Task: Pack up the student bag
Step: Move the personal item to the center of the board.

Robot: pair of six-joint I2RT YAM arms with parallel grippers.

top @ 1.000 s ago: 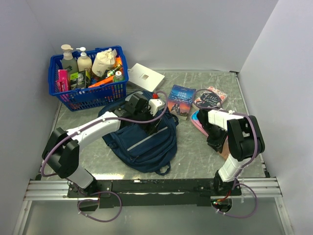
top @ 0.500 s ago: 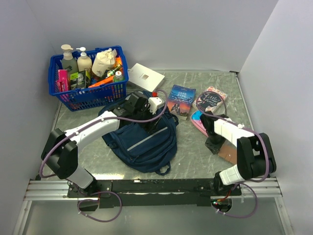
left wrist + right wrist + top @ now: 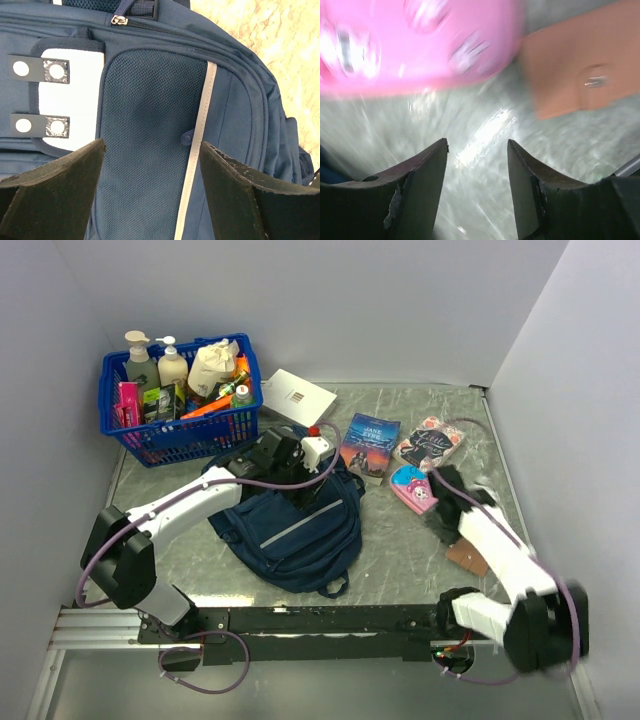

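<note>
The navy student bag lies flat in the middle of the table, its grey stripe up. In the left wrist view its mesh pocket, grey stripe and white patch fill the frame. My left gripper hovers just over the bag's upper part, open and empty; its jaws stand wide apart. My right gripper is open and empty over bare table, just below the pink case and left of the brown wallet. The right wrist view is blurred.
A blue plastic basket with bottles and packets stands at the back left. A white box, a book and a second book with a patterned cover lie behind the bag and case. Walls close in at back and sides.
My right arm has swung its elbow out to the right and low, and its gripper has shifted slightly right of the pink case. The left arm and the bag have barely moved.
</note>
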